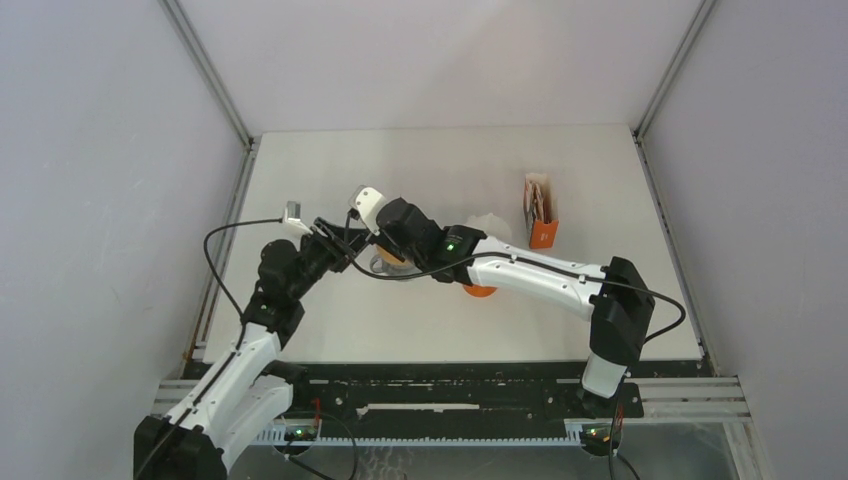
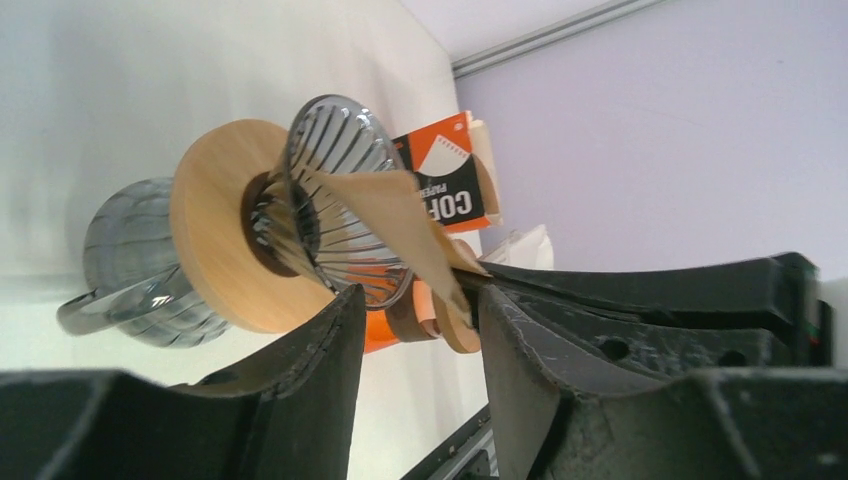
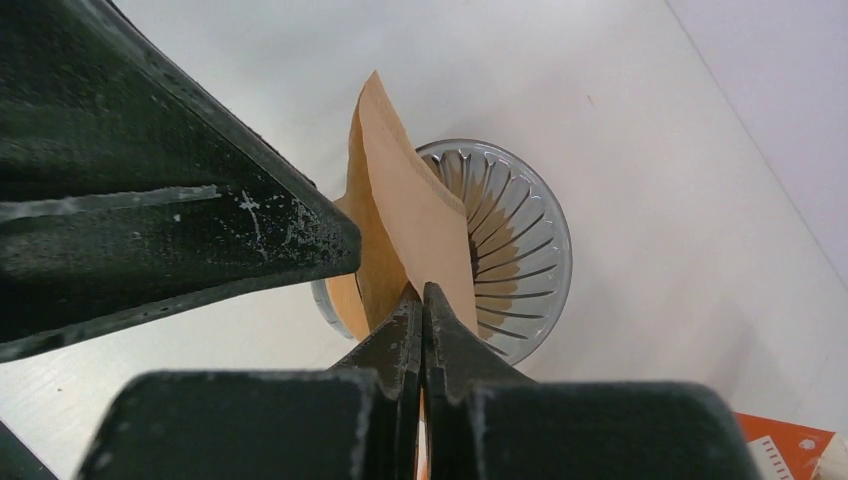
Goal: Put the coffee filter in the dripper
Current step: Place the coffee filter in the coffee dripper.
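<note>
Brown paper is catching the eye first: the coffee filter (image 3: 405, 215), folded flat, is being held in the air above the ribbed glass dripper (image 3: 520, 250), not yet inside it. In the right wrist view it is sitting at the centre of the frame, in front of the left side of the cone. The right pincer (image 3: 422, 297) is pressing its two fingers tight together on the filter's near edge, at lower centre.

The left pincer (image 2: 420, 300) is standing with its jaws parted at the bottom of its own view, gripping nothing. The filter's edge is running down just beside its right-hand finger, and I cannot tell whether they are touching. The dripper is resting on a round wooden collar (image 2: 215, 225) over a clear glass server (image 2: 125, 250), at left centre of that frame.

From above, both arms are meeting at the middle of the pale counter (image 1: 450, 165). An orange filter box (image 1: 541, 218) is standing right of centre, well apart from the dripper, and a small orange object (image 1: 481, 291) is peeking from beneath the right arm.
</note>
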Tool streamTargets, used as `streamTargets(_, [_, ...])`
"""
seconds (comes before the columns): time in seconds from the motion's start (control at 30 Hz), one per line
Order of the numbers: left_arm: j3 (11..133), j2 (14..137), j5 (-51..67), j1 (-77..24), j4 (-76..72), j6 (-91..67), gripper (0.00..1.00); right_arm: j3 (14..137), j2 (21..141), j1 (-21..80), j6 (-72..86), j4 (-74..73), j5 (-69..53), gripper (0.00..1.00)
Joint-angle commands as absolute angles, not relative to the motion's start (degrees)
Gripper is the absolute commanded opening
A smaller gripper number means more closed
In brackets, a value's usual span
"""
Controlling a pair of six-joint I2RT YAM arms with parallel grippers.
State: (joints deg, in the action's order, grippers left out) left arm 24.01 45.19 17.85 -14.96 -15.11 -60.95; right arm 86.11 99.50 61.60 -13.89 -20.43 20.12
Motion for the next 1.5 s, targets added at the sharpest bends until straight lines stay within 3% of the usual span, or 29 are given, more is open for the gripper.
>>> streamTargets(0.0, [28.6,44.7,14.6,-16.0,-7.3,-58.8,0.52,88.7,95.9,62.5,-12.0,-19.5,22.5,0.0])
streamTargets(0.43, [31.1,43.9,13.4,-17.7,-5.4,-60.0,0.56,88.8,96.1,65.3,-13.6,-18.0,27.9,0.0])
streamTargets(0.8, [33.5,45.7,10.9,-19.7,-1.7,-59.6,0.52,90.1,96.8,67.1,-13.3,-17.8,30.3,0.0])
streamTargets(1.2, [36.8,46.1,3.8,-22.1,6.9,-54.6,0.41,90.8,96.1,66.8,-11.2,-18.8,31.3,0.0])
streamTargets(1.47, [39.0,47.5,-0.3,-24.6,11.3,-51.2,0.22,91.9,96.5,65.3,-8.7,-21.3,30.1,0.0])
